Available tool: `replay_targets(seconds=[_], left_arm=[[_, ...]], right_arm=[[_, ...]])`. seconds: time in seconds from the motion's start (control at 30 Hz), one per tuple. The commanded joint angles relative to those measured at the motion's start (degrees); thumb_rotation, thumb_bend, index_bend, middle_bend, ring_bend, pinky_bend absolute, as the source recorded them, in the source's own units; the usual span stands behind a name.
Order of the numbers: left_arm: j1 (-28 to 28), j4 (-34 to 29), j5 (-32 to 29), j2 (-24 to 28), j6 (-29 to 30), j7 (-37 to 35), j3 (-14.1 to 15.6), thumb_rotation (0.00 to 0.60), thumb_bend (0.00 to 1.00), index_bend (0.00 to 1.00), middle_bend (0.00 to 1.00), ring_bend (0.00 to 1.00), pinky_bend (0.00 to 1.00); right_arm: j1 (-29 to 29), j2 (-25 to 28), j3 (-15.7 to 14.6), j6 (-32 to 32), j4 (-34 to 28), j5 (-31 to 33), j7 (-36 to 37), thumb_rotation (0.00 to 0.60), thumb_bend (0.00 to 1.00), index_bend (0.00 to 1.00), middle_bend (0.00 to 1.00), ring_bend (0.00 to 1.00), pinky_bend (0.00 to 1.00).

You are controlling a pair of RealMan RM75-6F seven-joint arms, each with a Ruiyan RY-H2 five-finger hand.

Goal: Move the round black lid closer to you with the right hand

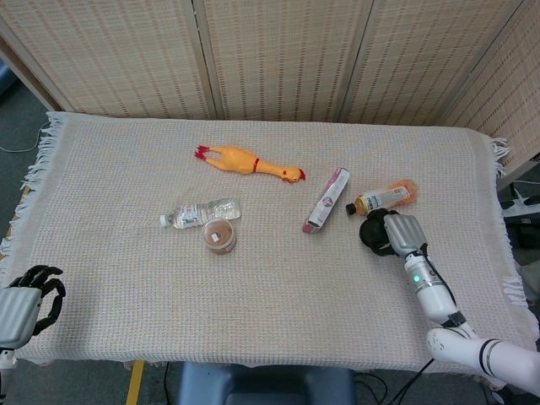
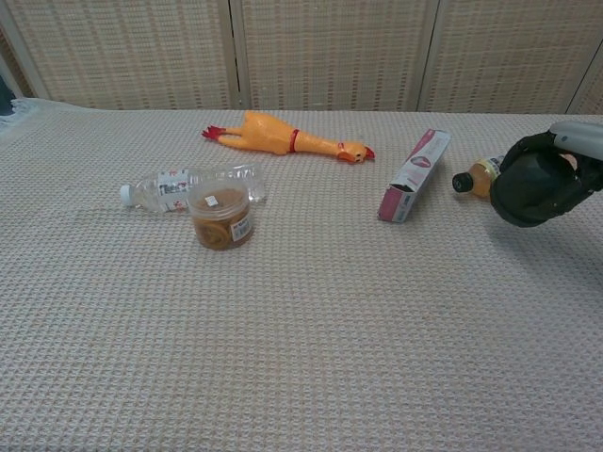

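My right hand (image 1: 402, 234) (image 2: 575, 155) grips the round black lid (image 1: 375, 234) (image 2: 529, 188) and holds it off the cloth, tilted so its round face shows toward the chest camera. The lid hangs just in front of the orange juice bottle (image 1: 384, 198) (image 2: 474, 177), partly hiding that bottle in the chest view. My left hand (image 1: 29, 302) stays at the near left corner of the table with its fingers curled in and nothing in them. It does not show in the chest view.
On the woven cloth (image 1: 270, 287) lie a pink and white box (image 1: 326, 199) (image 2: 415, 174), a rubber chicken (image 1: 249, 161) (image 2: 287, 139), a clear water bottle (image 1: 200, 213) (image 2: 184, 186) and a small jar with a brown filling (image 1: 219, 236) (image 2: 220, 216).
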Motion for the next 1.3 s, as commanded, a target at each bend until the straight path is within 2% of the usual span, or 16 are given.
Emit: replay_targets(seconds=[0.03,0.17,0.3,0.37,0.47,0.53,0.6,0.67,0.77,0.87,0.97,1.03,1.13,1.23,1.3], left_arm=[[-0.01,-0.04,-0.05,-0.03,-0.04,0.19,-0.01,0.6,0.53,0.59,0.29,0.22,0.43],[0.01,-0.14,-0.13,-0.04,0.0,0.3,-0.07,0.6,0.53,0.59,0.29,0.22,0.43],[0.01,-0.18,0.01,-0.06,-0.04,0.34,0.02,0.6,0.53,0.59,0.29,0.22,0.43],[0.0,-0.16,-0.01,-0.05,-0.06,0.35,0.02,0.6,0.53,0.59,0.29,0.22,0.43],[-0.01,-0.12,-0.14,-0.04,-0.13,0.36,-0.02,0.6,0.53,0.59,0.29,0.22,0.43],[0.0,-0.15,-0.22,-0.01,-0.14,0.37,-0.05,0.6,0.53,0.59,0.29,0.22,0.43],[0.02,-0.18,-0.2,-0.02,-0.07,0.39,-0.08,0.6,0.53,0.59,0.29,0.21,0.43],[0.0,-0.19,-0.16,-0.04,-0.08,0.34,-0.07,0.6,0.53,0.59,0.29,0.21,0.43],[-0.05,-0.2,-0.14,-0.05,-0.26,0.34,0.0,0.6,0.53,0.59,0.29,0.22,0.43],[-0.12,-0.17,-0.05,-0.04,-0.43,0.35,0.08,0.6,0.53,0.59,0.29,0.22,0.43],[-0.04,-0.22,-0.12,0.03,-0.22,0.15,-0.01,0.6,0.53,0.6,0.29,0.22,0.43],[0.02,-0.25,-0.17,0.07,-0.06,-0.02,-0.07,0.6,0.53,0.6,0.29,0.22,0.43],[0.06,-0.25,-0.13,0.13,0.01,-0.16,-0.07,0.6,0.53,0.59,0.29,0.22,0.43],[-0.02,-0.19,-0.14,0.11,-0.16,-0.14,-0.06,0.6,0.53,0.59,0.29,0.21,0.43],[-0.07,-0.2,-0.25,0.11,-0.35,-0.04,-0.04,0.6,0.53,0.59,0.29,0.22,0.43]], right_arm=[[-3.8,2.94,0.07,5.71,-4.62,-9.16,7.48,0.6,0.6,0.77,0.6,0.67,0.92],[-4.43,4.34,0.09,5.13,-5.85,-9.37,6.51,0.6,0.6,0.77,0.6,0.67,0.92],[-4.48,5.54,0.11,1.65,-6.71,-6.32,4.32,0.6,0.6,0.77,0.6,0.67,0.92],[-4.08,6.84,-0.04,-1.38,-7.87,-2.75,1.74,0.6,0.6,0.77,0.6,0.67,0.92],[-2.47,9.07,-0.55,-5.58,-10.11,6.2,-6.36,0.6,0.6,0.77,0.6,0.67,0.92],[-1.1,9.53,-0.92,-5.96,-11.3,12.39,-12.47,0.6,0.6,0.77,0.6,0.67,0.92],[-0.52,8.92,-0.4,-4.59,-12.19,14.81,-14.81,0.6,0.6,0.77,0.6,0.67,0.92],[-1.14,8.11,0.67,-3.18,-12.59,12.67,-12.55,0.6,0.6,0.77,0.6,0.67,0.92],[-3.39,6.61,2.23,-0.08,-11.87,2.44,-3.4,0.6,0.6,0.77,0.6,0.67,0.92],[-5.88,4.07,2.79,6.3,-8.51,-11.69,10.1,0.6,0.6,0.76,0.59,0.64,0.91],[-7.08,1.61,2.78,12.09,-4.35,-20.4,21.26,0.6,0.6,0.76,0.6,0.63,0.9],[-7.31,0.94,2.77,13.53,-2.49,-22.61,25.24,0.6,0.6,0.76,0.6,0.63,0.9],[-7.28,1.2,2.42,12.46,-0.89,-22.77,25.17,0.6,0.6,0.76,0.6,0.63,0.9],[-7.1,2.38,1.88,8.91,-1.26,-20.46,20.97,0.6,0.6,0.76,0.59,0.63,0.9],[-6.71,4.27,1.58,4.44,-3.39,-16.57,16.25,0.6,0.6,0.76,0.6,0.63,0.9]])
